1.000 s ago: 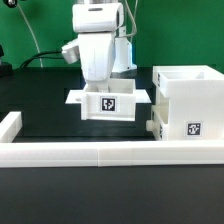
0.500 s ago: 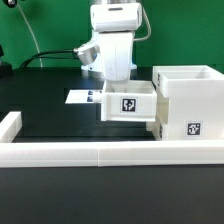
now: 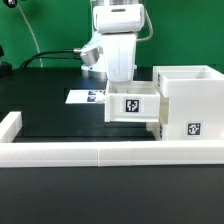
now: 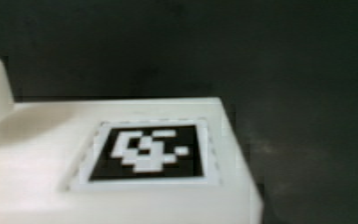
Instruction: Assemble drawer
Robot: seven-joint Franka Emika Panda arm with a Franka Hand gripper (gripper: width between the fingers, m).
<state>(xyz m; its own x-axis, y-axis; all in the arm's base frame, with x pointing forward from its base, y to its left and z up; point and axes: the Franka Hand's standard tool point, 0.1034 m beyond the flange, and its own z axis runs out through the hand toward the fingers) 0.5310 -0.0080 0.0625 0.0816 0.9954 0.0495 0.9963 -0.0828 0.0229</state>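
My gripper [image 3: 122,86] reaches down into a small white open-top tray [image 3: 133,105] and is shut on it; the tray hides the fingertips. The tray's front tag faces the exterior camera. The tray sits right against the left side of the tall white boxy housing [image 3: 190,100], which stands at the exterior view's right with a tag low on its front. A small white knob-like part [image 3: 152,128] sticks out at the housing's lower left. The wrist view shows only a white tagged surface of the tray [image 4: 149,150] close up over the black table; no fingers show there.
The marker board [image 3: 86,97] lies flat on the black table behind and to the left of the tray. The long low white border wall [image 3: 90,152] runs along the front and turns up at the exterior view's left [image 3: 10,125]. Cables hang behind the arm.
My gripper and the tray in it have moved toward the exterior view's right, from over the marker board to beside the housing. The marker board is now only partly hidden.
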